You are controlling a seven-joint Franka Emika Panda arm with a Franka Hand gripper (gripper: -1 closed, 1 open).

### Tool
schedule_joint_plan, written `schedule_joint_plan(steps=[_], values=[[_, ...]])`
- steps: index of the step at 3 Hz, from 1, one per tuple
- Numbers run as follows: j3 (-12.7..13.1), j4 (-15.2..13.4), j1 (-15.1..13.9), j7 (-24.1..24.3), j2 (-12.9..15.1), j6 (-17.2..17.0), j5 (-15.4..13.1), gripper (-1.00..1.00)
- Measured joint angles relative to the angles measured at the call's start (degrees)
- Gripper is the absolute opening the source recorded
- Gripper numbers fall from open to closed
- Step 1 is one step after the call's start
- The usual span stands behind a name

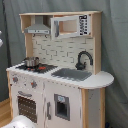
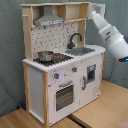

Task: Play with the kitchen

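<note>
The kitchen (image 1: 57,70) stands upright against a grey curtain (image 1: 112,45) in both exterior views, resting on a wooden floor (image 2: 102,112). On its counter, a small metal pot (image 2: 45,55) sits on the stove (image 2: 52,59), to the second exterior view's left of the sink (image 2: 84,50). The black faucet (image 2: 74,39) rises behind the sink. The grey hood (image 2: 49,20) hangs directly above the stove. Below the stove are the knobs (image 2: 64,74) and the oven door (image 2: 64,95). The white robot arm (image 2: 111,36) reaches toward the kitchen's upper corner in the second exterior view; the state of the jaws cannot be told, though the arm's end is in view in front of the open microwave door.
</note>
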Motion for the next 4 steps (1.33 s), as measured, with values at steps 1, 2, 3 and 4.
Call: schedule_joint_plan(steps=[1, 2, 3, 4], values=[[-1.0, 0.0, 1.7, -2.1, 0.0, -5.4, 1.9, 1.00], [-1.5, 0.0, 3.3, -3.2, 0.1, -10.8, 3.6, 1.00], [-1.5, 0.0, 4.5, -4.0, 0.2, -17.3, 6.0, 1.00], [-1.7, 0.1, 4.8, -4.9, 0.5, -22.5, 9.1, 1.00]])
